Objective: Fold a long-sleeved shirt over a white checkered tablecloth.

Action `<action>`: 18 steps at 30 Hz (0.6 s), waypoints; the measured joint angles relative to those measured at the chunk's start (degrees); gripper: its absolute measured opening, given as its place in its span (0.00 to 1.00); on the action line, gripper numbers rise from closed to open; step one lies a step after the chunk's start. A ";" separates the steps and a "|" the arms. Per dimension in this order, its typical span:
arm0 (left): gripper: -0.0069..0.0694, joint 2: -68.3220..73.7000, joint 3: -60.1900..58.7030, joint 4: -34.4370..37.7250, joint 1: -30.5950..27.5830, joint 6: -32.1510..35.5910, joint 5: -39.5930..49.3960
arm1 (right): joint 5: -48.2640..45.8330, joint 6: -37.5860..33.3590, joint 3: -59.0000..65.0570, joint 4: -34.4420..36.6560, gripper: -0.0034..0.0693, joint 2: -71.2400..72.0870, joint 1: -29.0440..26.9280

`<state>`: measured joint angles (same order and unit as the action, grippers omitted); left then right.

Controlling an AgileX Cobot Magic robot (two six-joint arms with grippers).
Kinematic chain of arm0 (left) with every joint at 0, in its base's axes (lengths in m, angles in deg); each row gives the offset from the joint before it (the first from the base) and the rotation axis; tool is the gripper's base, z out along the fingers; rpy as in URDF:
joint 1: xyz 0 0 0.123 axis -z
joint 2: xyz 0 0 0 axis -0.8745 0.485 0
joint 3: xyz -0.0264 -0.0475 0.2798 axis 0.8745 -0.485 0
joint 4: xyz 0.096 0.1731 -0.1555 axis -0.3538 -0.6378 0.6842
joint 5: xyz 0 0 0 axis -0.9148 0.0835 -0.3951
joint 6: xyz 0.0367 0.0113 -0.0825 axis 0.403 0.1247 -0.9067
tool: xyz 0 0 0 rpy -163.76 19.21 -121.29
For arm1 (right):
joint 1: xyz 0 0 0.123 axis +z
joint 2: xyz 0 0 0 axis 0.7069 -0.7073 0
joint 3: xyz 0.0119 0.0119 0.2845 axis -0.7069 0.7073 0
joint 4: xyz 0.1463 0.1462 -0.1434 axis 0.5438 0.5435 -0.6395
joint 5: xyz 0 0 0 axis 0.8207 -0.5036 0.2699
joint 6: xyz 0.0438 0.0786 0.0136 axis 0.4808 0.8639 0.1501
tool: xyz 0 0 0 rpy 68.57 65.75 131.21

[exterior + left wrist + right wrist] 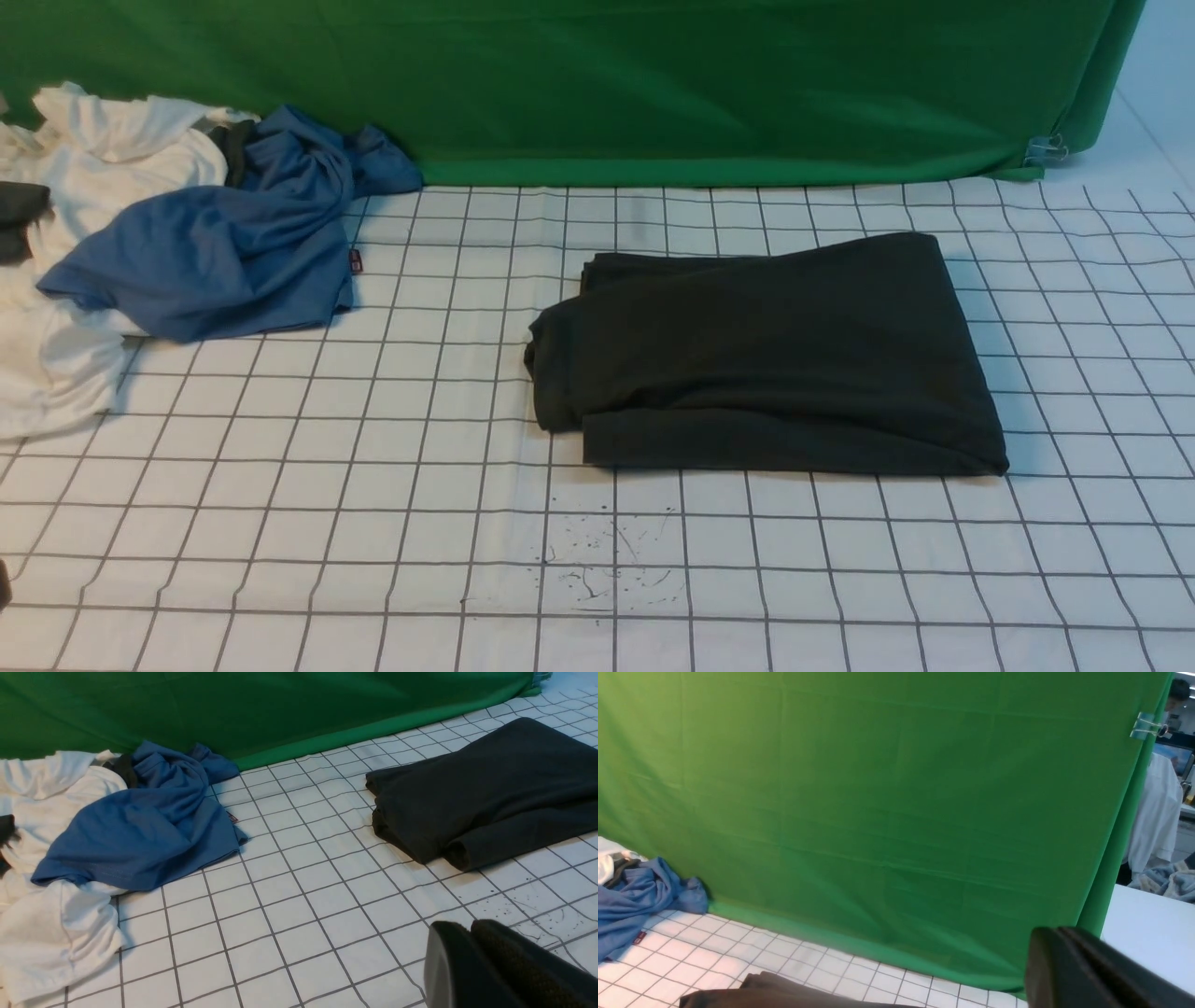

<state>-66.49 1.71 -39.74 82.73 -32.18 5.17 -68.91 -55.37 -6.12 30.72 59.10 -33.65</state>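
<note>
The large charcoal-black knit long-sleeved shirt (766, 359) lies folded into a thick rectangle on the white grid-lined checkered tablecloth (373, 523), well apart from both my grippers. My left gripper (472, 956) hangs closed and empty above bare cloth near the ink specks; my right gripper (1057, 961), also closed and empty, sits raised high to the near side of the shirt.

One long-sleeved shirt (775, 359), charcoal-black and folded, is counted on one white checkered tablecloth (392, 523). One blue shirt (224, 252) and one white garment (103, 168) are counted at the far left, with a small dark piece of cloth (19, 219) among them. One green cloth (653, 84) is seen behind, held by one metal clip (1047, 149).
</note>
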 joint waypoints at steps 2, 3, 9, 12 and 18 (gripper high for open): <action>0.08 -0.08 0.00 0.00 0.00 0.00 0.00 | 0.00 0.12 0.00 0.00 0.10 0.00 0.00; 0.08 -0.08 0.00 0.00 0.00 0.00 0.00 | 0.00 0.18 0.00 0.00 0.10 0.00 0.00; 0.08 -0.08 -0.01 0.00 0.00 0.00 0.00 | 0.00 0.24 0.00 0.00 0.12 0.00 0.00; 0.08 -0.08 -0.01 0.00 0.00 0.00 0.00 | 0.00 0.24 0.00 0.00 0.13 0.00 0.00; 0.08 -0.08 -0.01 0.00 0.00 0.00 -0.04 | 0.69 0.29 1.67 0.01 0.13 0.49 0.00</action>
<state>-66.56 1.70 -39.74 82.73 -32.18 5.13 -68.21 -55.08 -4.45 30.73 59.59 -33.65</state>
